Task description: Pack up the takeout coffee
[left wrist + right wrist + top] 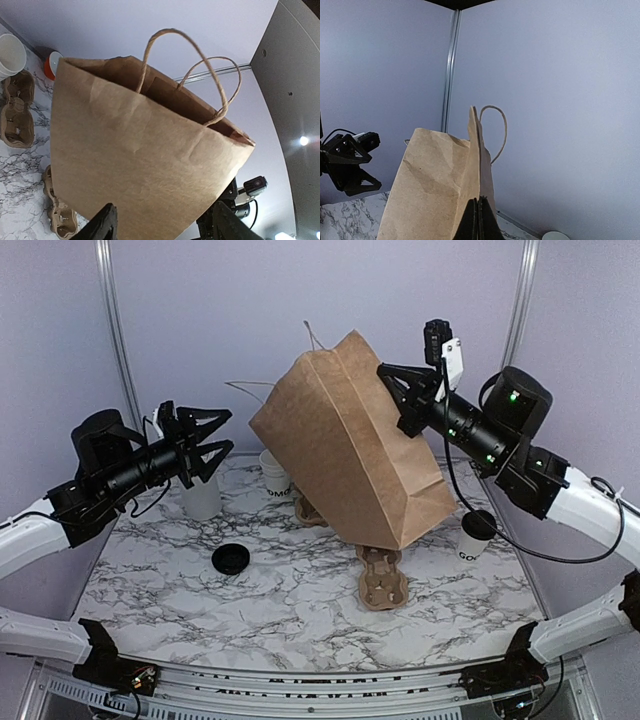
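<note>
While the right fingers pinch the side of a tilted brown paper bag, the left fingers hang spread and empty.

Clenched on that side, the right fingers hold the bag tipped, its mouth and twisted handles leaning toward the left arm's side and one lower corner over a brown moulded-pulp cup carrier; whether the two touch I cannot tell. The takeout coffee, a small white paper cup with dark lettering and a black plastic lid, stands upright on the white marbled surface at the right. It is just beside the bag's lower corner, under the right arm and well apart from the left fingers. It is probably light, but its thin walls may dent and its lid may pop. A gentle grasp around the mid-body, below the lid and kept upright, looks safest.
</note>
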Available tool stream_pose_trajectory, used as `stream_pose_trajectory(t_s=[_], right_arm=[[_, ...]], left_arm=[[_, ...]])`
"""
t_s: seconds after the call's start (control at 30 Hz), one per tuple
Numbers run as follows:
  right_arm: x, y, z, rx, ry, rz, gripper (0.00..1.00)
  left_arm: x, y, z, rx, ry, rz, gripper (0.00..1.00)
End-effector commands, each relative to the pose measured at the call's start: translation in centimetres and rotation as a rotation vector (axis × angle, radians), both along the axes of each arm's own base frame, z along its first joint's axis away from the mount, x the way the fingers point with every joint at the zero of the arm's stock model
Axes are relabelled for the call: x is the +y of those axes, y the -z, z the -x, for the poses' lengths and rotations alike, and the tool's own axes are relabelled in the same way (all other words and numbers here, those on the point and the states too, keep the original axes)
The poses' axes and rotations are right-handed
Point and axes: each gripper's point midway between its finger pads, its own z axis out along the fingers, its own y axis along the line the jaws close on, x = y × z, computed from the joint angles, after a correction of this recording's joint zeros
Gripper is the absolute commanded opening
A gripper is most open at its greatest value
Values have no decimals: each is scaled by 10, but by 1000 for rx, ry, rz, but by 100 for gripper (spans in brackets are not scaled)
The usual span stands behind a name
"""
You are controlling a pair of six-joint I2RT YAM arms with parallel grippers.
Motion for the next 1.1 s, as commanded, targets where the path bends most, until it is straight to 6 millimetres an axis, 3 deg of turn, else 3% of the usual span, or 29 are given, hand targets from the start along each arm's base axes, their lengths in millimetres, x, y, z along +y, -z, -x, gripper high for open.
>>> stream_pose_trajectory(t_s=[0.0, 0.17, 0.4, 0.5, 0.63, 0.87, 1.07], right_arm=[[8, -15, 20, -94, 58, -5, 0], [28, -4, 32, -102, 63, 34, 0], [41, 4, 40, -91, 31, 43, 0], [44, 7, 43, -85, 22, 51, 0], [46, 11, 42, -75, 22, 60, 0], [52, 21, 40, -59, 21, 75, 0], [57, 29, 39, -47, 24, 92, 0]], left_arm=[[6, -40, 2, -56, -5, 140, 68], [19, -43, 1, -59, -61, 199, 73], [64, -27, -19, -13, -242, 256, 77], [75, -26, -28, -5, -253, 280, 77], [72, -34, -35, -5, -217, 294, 77], [55, -15, -46, 80, -149, 313, 75], [56, -12, -55, 96, -143, 329, 69]])
